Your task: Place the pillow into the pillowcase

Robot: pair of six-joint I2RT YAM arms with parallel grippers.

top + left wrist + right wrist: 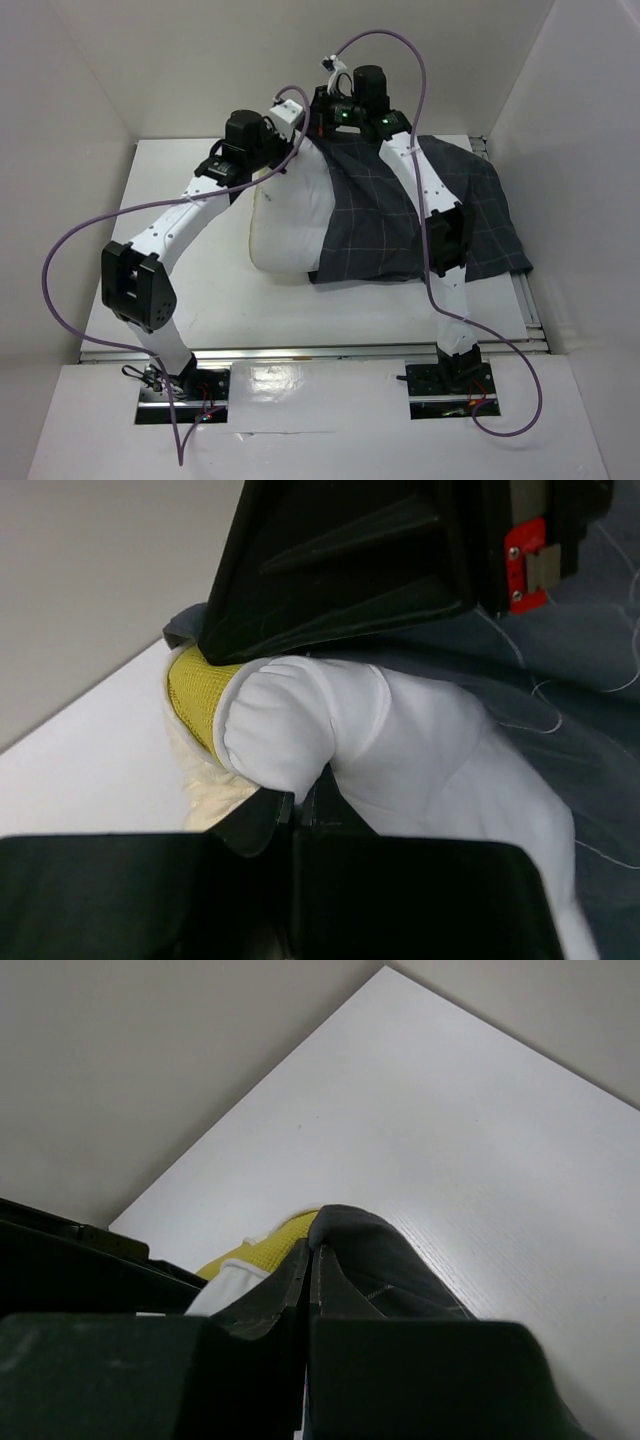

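The white pillow (290, 220) lies mid-table, its right part inside the dark grid-patterned pillowcase (430, 210), which spreads out to the right. Both grippers meet at the pillow's far corner. My left gripper (305, 135) is shut on a fold of white pillow fabric (290, 735), just beside the yellow trim (192, 695). In the left wrist view the jaws (300, 802) pinch that fold, with pillowcase cloth (600, 670) behind. My right gripper (330, 125) is shut on the pillowcase's edge (365, 1245), its jaws (311, 1252) closed on the dark hem next to the yellow trim (265, 1252).
White walls close in the table (180, 180) at the back and on both sides. The right gripper's black body (350, 570) hangs right over the left gripper's fingers. Purple cables (70, 250) loop beside and above the arms. A metal rail (320, 352) runs along the near edge.
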